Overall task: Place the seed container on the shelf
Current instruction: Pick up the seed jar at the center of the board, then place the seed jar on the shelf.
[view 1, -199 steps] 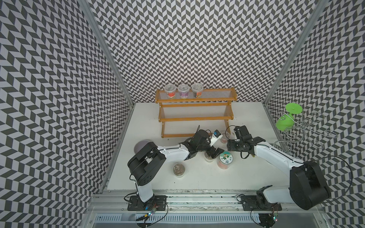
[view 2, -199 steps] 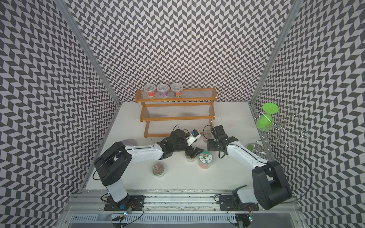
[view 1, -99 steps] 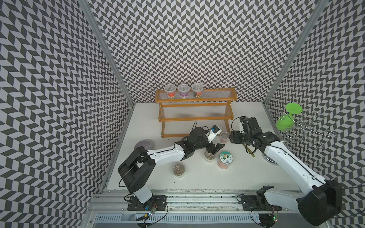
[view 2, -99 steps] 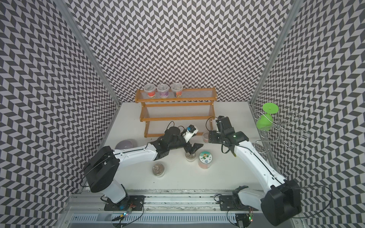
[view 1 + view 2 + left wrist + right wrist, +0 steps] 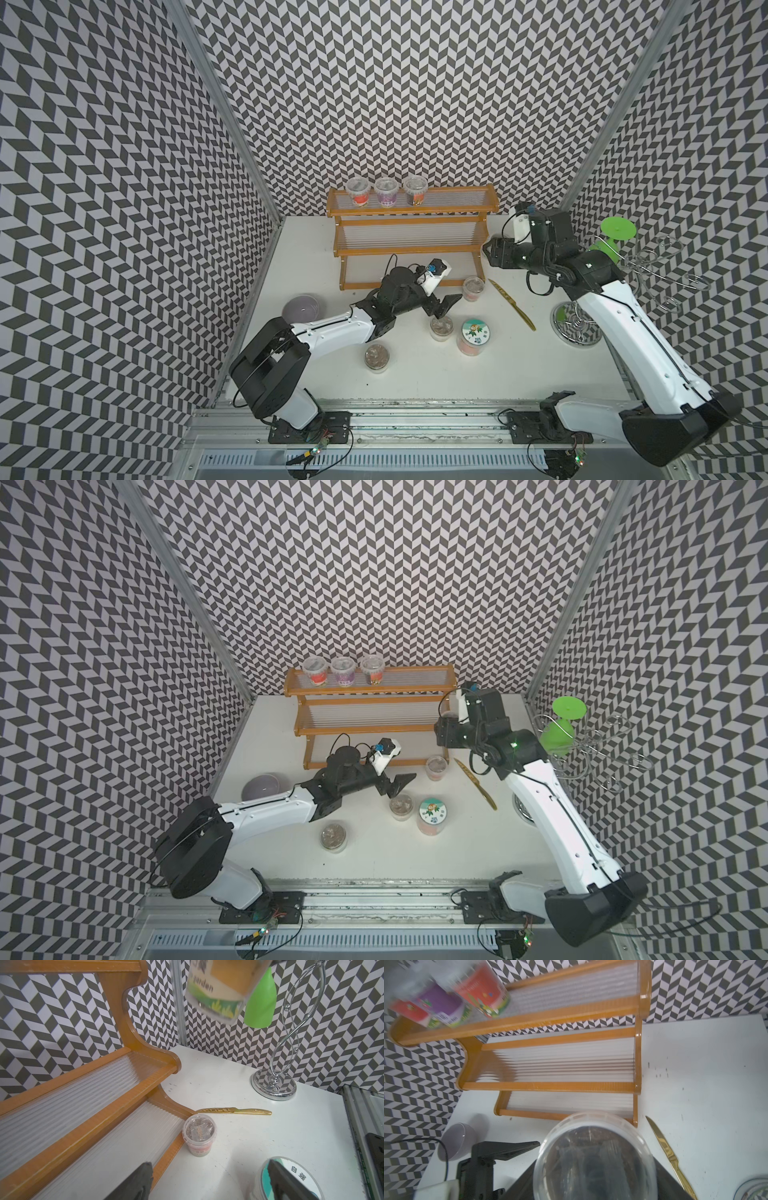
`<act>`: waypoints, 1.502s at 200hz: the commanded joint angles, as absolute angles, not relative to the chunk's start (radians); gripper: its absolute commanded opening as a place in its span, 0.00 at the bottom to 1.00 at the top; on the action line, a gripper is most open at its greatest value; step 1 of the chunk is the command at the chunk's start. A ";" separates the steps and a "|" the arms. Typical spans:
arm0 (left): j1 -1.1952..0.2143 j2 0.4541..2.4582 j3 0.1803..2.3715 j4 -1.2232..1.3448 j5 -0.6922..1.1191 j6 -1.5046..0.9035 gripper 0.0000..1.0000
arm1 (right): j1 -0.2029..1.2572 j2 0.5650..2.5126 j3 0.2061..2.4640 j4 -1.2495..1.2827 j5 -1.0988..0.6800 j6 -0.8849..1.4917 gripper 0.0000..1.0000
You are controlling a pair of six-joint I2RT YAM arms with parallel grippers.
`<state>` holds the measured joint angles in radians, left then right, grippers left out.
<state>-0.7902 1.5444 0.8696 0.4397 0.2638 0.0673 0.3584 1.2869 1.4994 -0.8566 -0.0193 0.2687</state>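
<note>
Now grips the seed container in the right claw, aloft just beside the right end of the shelf. Has yet to set it on a tier and let go. Holds the left claw apart, empty, above the surface.

Bright, even light from above; soft faint shadows on the white table. In the right wrist view the seed container and shelf cups smear, perhaps motion blur.
</note>
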 commanded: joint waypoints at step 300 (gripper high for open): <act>-0.625 1.517 0.996 0.516 0.331 0.021 0.91 | 0.403 1.953 2.347 -0.870 -0.069 0.235 0.70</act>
